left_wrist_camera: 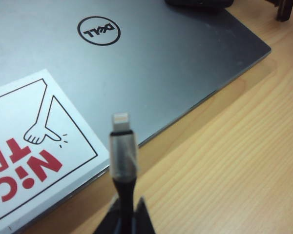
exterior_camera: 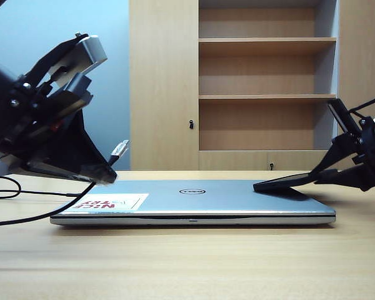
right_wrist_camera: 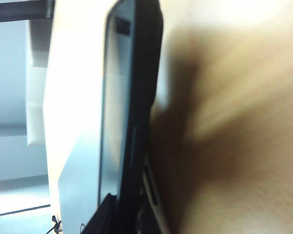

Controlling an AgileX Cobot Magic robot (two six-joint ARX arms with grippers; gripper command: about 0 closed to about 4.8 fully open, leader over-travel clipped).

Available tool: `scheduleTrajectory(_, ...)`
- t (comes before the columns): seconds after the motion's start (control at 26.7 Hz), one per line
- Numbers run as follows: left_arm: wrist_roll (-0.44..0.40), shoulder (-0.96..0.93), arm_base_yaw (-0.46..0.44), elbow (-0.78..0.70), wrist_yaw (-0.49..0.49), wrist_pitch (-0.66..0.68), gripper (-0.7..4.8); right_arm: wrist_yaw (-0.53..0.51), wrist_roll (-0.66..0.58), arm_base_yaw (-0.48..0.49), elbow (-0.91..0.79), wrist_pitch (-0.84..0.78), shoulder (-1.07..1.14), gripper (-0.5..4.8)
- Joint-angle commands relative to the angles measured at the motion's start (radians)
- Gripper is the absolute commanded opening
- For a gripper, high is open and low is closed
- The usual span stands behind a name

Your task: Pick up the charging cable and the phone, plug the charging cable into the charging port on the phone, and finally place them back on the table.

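**Both arms low, both grippers clamped**

The left arm comes in from the left edge of the exterior view, its bulky black wrist angled downward. The left gripper (left_wrist_camera: pixel 124 214) has its black fingers pinched together on the thin black charging cable with its silver plug (left_wrist_camera: pixel 122 146).

The right arm reaches in from the right edge, wrist sloping down toward the middle. The right gripper (exterior_camera: pixel 325 176) has its dark fingers closed on one end of the thin flat black phone (exterior_camera: pixel 284 182), which is tilted.
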State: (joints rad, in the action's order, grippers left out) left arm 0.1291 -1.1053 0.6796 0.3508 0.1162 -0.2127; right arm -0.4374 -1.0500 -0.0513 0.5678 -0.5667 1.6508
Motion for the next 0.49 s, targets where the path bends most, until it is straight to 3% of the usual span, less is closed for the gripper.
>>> scheduleTrajectory(0.04, 0.002, 0.001, 0.003, 0.002, 0.002, -0.01, -0.07, 0.02, 0.062, -0.008, -0.009, 0.069, 0.008, -0.01)
scheduleTrajectory(0.34, 0.002, 0.002, 0.003, 0.002, 0.002, -0.008, -0.07, -0.032, 0.111, -0.008, -0.008, 0.022, -0.051, -0.03)
scheduleTrajectory(0.49, 0.002, 0.002, 0.003, 0.002, 0.002, -0.005, -0.07, -0.044, 0.185, -0.008, -0.007, 0.153, -0.199, -0.03)
